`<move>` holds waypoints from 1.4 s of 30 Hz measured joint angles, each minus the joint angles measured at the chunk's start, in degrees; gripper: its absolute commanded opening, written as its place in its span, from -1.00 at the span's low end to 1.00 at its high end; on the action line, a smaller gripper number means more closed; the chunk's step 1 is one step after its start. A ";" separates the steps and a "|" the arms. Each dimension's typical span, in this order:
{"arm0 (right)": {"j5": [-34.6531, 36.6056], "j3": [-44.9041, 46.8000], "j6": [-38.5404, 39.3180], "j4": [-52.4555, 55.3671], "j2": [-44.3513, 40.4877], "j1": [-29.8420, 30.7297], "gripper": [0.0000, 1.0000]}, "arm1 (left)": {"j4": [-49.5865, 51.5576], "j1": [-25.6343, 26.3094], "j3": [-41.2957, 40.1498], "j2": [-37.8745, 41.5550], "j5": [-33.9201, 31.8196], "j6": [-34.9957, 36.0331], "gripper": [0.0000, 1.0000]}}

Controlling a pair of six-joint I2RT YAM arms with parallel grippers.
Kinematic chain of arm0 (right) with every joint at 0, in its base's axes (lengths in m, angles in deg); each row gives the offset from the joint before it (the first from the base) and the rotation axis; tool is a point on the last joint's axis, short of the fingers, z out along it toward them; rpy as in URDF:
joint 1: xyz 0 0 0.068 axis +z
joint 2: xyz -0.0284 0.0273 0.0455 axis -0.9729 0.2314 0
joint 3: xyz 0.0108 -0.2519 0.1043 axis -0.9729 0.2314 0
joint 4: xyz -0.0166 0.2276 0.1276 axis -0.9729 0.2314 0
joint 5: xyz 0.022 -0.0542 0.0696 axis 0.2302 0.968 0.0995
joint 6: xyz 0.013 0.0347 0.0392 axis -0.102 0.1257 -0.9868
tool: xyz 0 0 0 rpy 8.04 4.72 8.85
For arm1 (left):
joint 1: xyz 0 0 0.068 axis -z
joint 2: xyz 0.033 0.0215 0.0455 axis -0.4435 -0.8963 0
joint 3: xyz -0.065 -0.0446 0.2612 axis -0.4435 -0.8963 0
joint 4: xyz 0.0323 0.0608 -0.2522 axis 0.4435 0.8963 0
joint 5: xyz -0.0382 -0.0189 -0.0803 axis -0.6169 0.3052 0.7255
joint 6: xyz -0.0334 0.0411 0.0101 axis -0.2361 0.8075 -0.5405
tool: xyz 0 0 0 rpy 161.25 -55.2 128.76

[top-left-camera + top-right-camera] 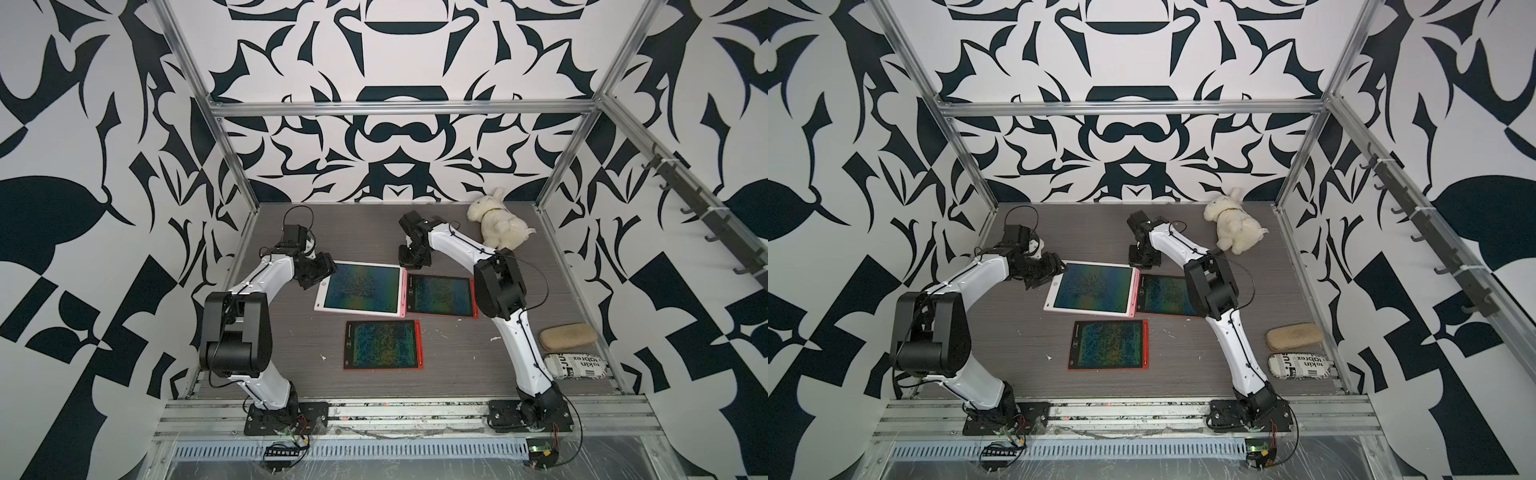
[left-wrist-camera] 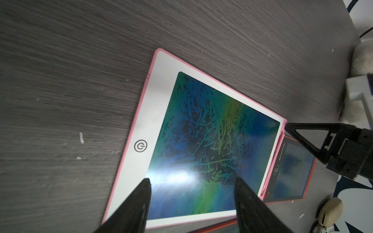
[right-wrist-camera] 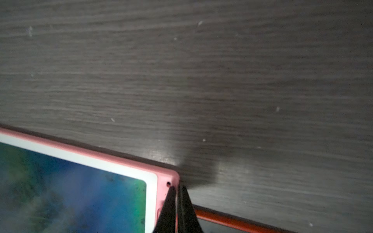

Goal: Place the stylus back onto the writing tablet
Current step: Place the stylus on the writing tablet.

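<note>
The pink stylus (image 2: 272, 161) lies seated along the edge of the pink writing tablet (image 2: 153, 113) that faces a red tablet (image 1: 440, 295). The tablets lie flat on the bench (image 1: 291, 332). The stylus's long axis follows that edge, and its far end sits right at the tips of the right gripper (image 3: 177, 186). From there it runs away from that gripper toward the robot's base. Which end is the writing tip cannot be made out.

The right gripper is clenched, its fingers (image 3: 186, 203) nearly meeting. It stands at the tablet's far corner with nothing visible between them.

The left gripper (image 2: 191, 179) is released, its fingers spread over the tablet's opposite side. The stylus lies across the screen from it, well apart. A second red tablet (image 1: 382, 345) lies nearer the base.
</note>
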 measured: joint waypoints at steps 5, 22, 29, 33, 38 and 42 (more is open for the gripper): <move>0.02 -0.26 0.39 0.68 0.28 -0.31 -0.80 | 0.02 0.00 0.00 0.00 0.00 0.00 0.35; 0.02 -3.76 1.20 1.51 0.28 -0.31 -0.80 | 0.42 0.00 0.00 -0.28 0.02 0.00 0.35; -0.17 -3.96 1.20 1.77 0.28 -0.31 -0.80 | 0.55 0.00 0.00 -0.76 0.02 0.00 0.35; -0.24 -3.96 1.22 1.88 0.31 -0.28 -0.80 | 0.66 0.00 0.00 -0.76 0.02 0.00 0.35; -0.66 -3.96 1.22 1.90 0.42 -0.24 -0.80 | 0.83 0.00 0.00 -0.81 0.04 0.00 0.35; -1.05 -3.96 1.22 1.90 0.85 -0.15 -0.80 | 0.85 0.00 0.00 -0.90 0.04 0.00 0.35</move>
